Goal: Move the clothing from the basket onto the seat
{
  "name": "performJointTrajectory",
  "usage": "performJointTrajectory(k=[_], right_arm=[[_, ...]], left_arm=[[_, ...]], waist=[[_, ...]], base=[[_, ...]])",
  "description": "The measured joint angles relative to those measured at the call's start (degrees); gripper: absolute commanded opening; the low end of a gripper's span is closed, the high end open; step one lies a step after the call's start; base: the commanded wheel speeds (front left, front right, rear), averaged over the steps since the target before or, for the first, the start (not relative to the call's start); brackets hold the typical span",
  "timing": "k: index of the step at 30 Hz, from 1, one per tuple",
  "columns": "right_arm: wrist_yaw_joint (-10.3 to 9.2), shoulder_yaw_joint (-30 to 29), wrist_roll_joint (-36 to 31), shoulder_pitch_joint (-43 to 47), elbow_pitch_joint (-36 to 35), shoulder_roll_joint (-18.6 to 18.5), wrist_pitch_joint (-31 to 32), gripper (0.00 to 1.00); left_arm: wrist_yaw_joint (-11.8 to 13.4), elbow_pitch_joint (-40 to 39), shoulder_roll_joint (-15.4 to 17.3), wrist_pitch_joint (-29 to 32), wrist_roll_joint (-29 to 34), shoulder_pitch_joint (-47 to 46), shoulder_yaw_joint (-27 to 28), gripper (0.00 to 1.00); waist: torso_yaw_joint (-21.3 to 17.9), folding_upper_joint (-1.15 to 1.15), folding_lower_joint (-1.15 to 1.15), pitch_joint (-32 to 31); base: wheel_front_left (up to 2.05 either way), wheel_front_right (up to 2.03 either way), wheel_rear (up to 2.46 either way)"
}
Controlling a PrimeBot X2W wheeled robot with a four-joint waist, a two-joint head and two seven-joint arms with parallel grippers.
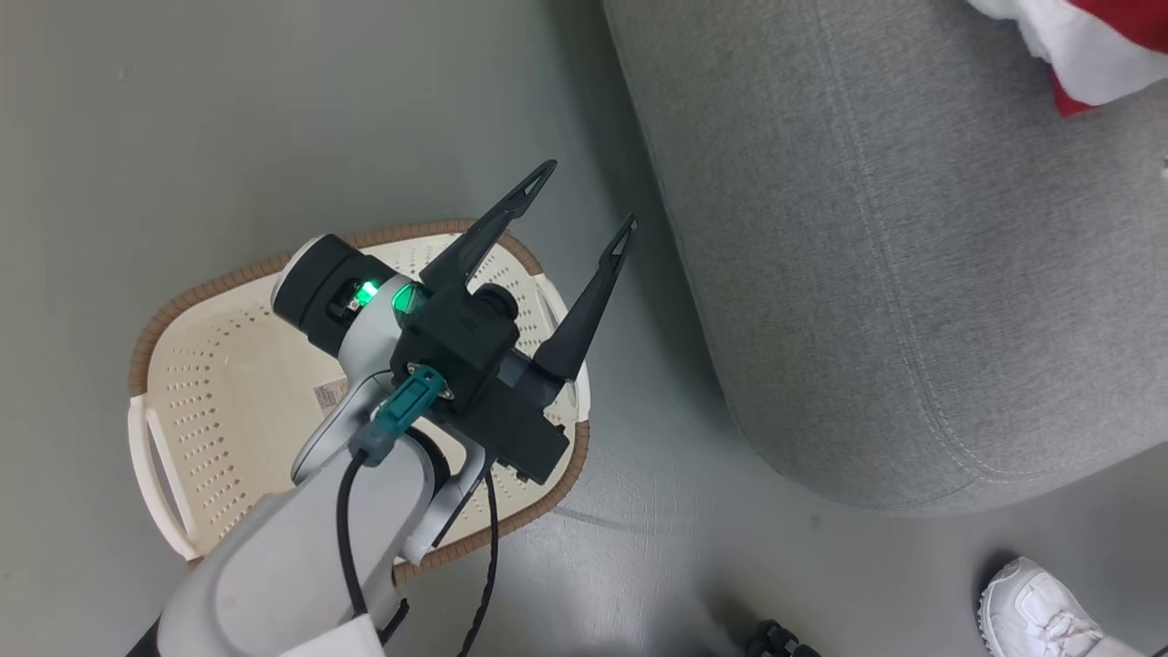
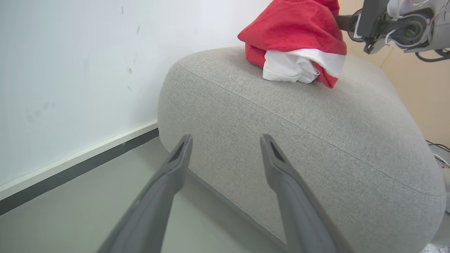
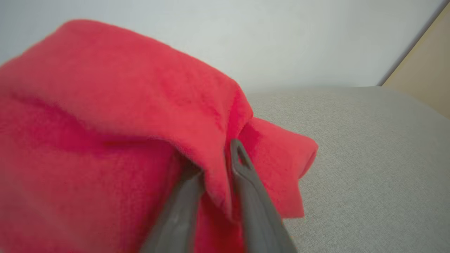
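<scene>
On seat (image 2: 299, 133), far end: clothing (image 2: 295, 31), red w/ white inner side showing, bunched in a heap; in head view it sits at 1 o'clock, at the cushion's far corner.
R gripper (image 3: 214, 158): fingers close together, pinching a fold of red cloth btwn them; rest of the cloth drapes over the top & off to 9 o'clock in R wrist view, grey cushion at 3 o'clock.
R arm (image 2: 397, 21): at 1 o'clock in L wrist view, just behind the heap; its fingers hidden by cloth there.
basket (image 1: 228, 392): on floor (image 1: 274, 109) at 8 o'clock in head view, near seat's rounded corner, a strip of floor btwn them; perforated sides & a small label visible; partly covered by L arm.
L gripper (image 1: 589, 196): jaws wide apart, holding nothing; above basket's 1–2 o'clock rim, tips aimed at 1 o'clock toward seat, clear of it.
shoe (image 1: 1040, 611): white, a person's, on floor at 5 o'clock, near seat's front edge.
</scene>
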Motion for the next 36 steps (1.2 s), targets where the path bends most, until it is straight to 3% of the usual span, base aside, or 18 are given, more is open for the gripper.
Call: performJointTrajectory(k=[21,31,36], right_arm=[[0.99,2.5,-2.1,10.5,-1.9,0.3,-0.6,1.00],[1.00,2.2,-1.9,19.3,-7.9,2.7,-0.7,1.00],[1.00,2.4,-1.8,25.0,-11.7,5.7,-0.8,1.00]], left_arm=[[0.2,8.6,-2.9,-7.3,-5.5,4.5,4.5,1.00],[1.7,12.3,-3.2,-9.7,-8.1,11.6,8.6,1.00],[2.1,13.5,-3.2,-10.2,-9.1,15.8,10.6,1.00]], waist=[[-0.1,-0.01,-0.01,-12.3],[3.0,-0.02,-0.01,-20.1],[5.7,-0.02,-0.01,-23.9]], base=[[0.00,0.00,0.00],[0.00,0.00,0.00],[0.00,0.00,0.00]])
